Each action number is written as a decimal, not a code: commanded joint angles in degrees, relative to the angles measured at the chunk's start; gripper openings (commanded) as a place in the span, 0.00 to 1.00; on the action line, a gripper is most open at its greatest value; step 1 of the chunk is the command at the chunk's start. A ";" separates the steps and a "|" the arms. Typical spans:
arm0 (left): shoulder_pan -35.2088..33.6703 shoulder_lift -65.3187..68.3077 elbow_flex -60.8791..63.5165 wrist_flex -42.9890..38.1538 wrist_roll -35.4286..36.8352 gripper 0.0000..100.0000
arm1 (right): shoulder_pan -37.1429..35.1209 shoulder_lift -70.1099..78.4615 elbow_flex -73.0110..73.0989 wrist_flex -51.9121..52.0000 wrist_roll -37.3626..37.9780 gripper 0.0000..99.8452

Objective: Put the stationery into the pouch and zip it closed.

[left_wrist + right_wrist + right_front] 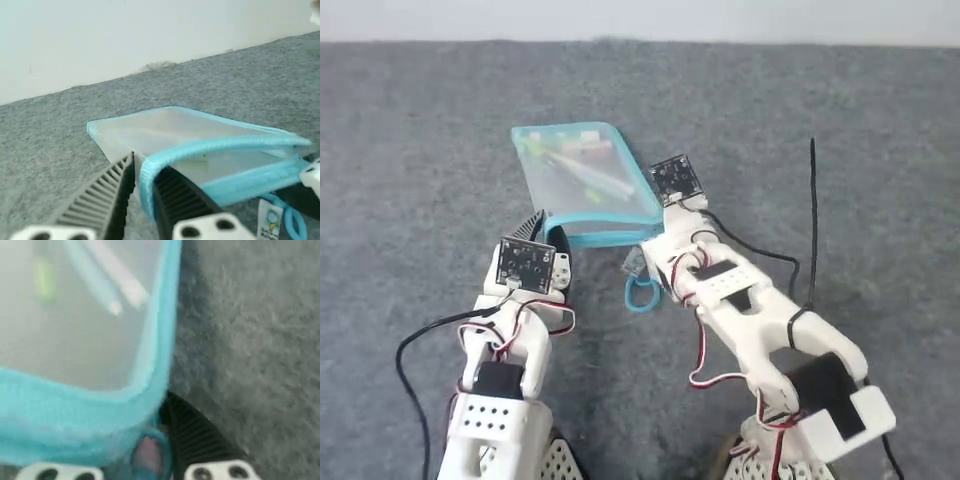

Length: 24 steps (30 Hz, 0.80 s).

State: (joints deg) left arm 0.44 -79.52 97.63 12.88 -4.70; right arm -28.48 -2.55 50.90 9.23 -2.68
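Note:
The clear pouch [582, 185] with blue trim lies in the middle of the grey carpet, with pens and a green item [575, 165] inside it. My left gripper [553, 238] is shut on the pouch's near left corner; the blue edge [146, 175] runs between its black ridged fingers [107, 192]. My right gripper [655, 240] sits at the near right corner, closing on the zipper pull [148, 454] at the blue zip band [75, 425]. One black finger [192, 437] shows beside the trim. A blue ring [640, 296] and a small tag [633, 262] hang from that end.
Grey carpet [840, 120] covers the whole table, with a pale wall [125, 35] behind it. A thin black rod [813, 215] stands at the right, beside the right arm's cable. Open carpet lies left of the pouch and beyond it.

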 commanded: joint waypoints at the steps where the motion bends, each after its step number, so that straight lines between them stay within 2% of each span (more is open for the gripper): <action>1: 0.44 0.53 -0.66 -2.02 -0.70 0.01 | 3.47 -5.93 -6.33 15.52 2.81 0.01; 4: 0.44 0.53 -0.66 -2.02 -0.70 0.01 | 5.23 -10.68 -12.84 33.89 13.19 0.01; 6: 0.44 0.53 -0.66 -2.02 -0.70 0.01 | 5.41 -12.97 -17.05 45.23 17.58 0.01; 12: 0.62 0.53 -0.66 -2.02 -0.70 0.01 | 5.32 -17.01 -26.37 67.21 18.99 0.01; 14: 0.53 0.53 -0.66 -2.02 -0.70 0.01 | 5.32 -16.66 -30.95 73.45 21.80 0.01; 16: 0.53 0.62 -0.66 -2.02 -0.70 0.01 | 5.49 -15.52 -34.37 76.62 23.03 0.02; 20: 0.53 0.62 -0.66 -1.93 -0.70 0.01 | 4.70 -12.53 -34.90 75.47 22.77 0.03; 24: 0.62 0.62 -0.66 -1.93 -0.70 0.01 | 2.95 -12.00 -29.19 68.35 19.08 0.15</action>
State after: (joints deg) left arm 0.97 -79.52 97.63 12.79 -4.70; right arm -24.00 -13.80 20.13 82.55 18.68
